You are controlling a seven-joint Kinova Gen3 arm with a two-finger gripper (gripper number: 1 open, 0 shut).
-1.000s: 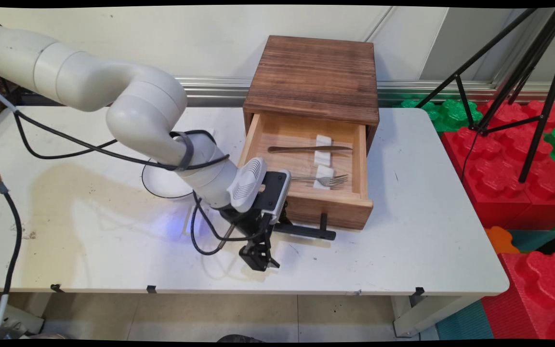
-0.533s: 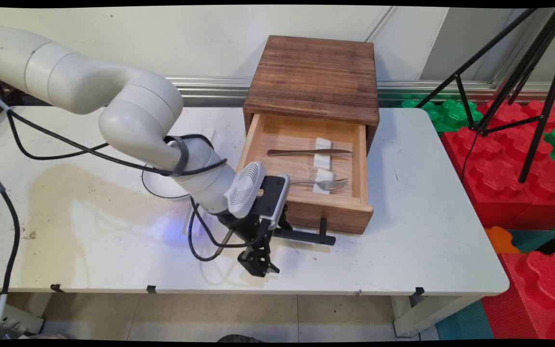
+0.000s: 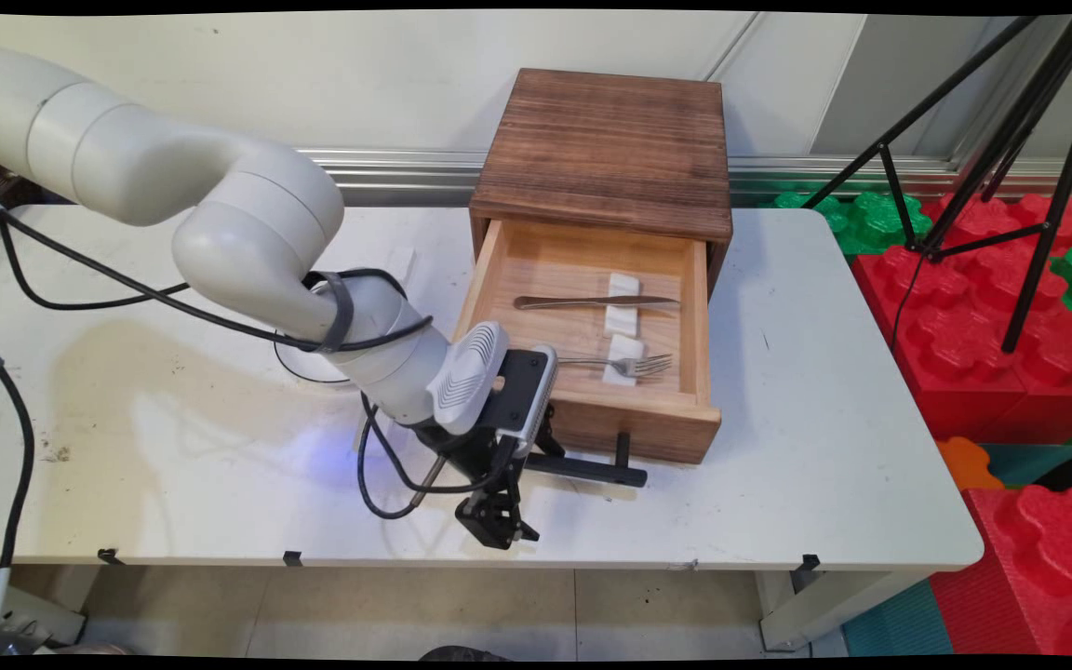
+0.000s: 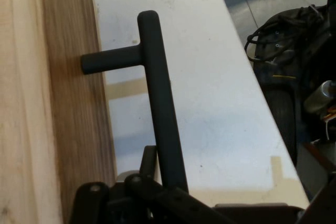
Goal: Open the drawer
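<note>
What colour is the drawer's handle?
Black: the handle is a plain matte black bar, clearest in the hand view.

Hand view: a black bar handle (image 4: 160, 108) runs up from the gripper (image 4: 149, 190) at the bottom edge, tilted slightly leftward toward its rounded top end. A short black post joins the bar near its top to a wooden drawer front (image 4: 73, 103), dark-grained, along the left; a paler wood edge lies further left. The gripper's black linkage is open near the bar's lower end. Behind the handle, a white table (image 4: 220, 103) with tan tape marks. Beyond the table's edge at right, floor, a dark tangle of cables (image 4: 286, 35) and some equipment, indistinct.
</note>
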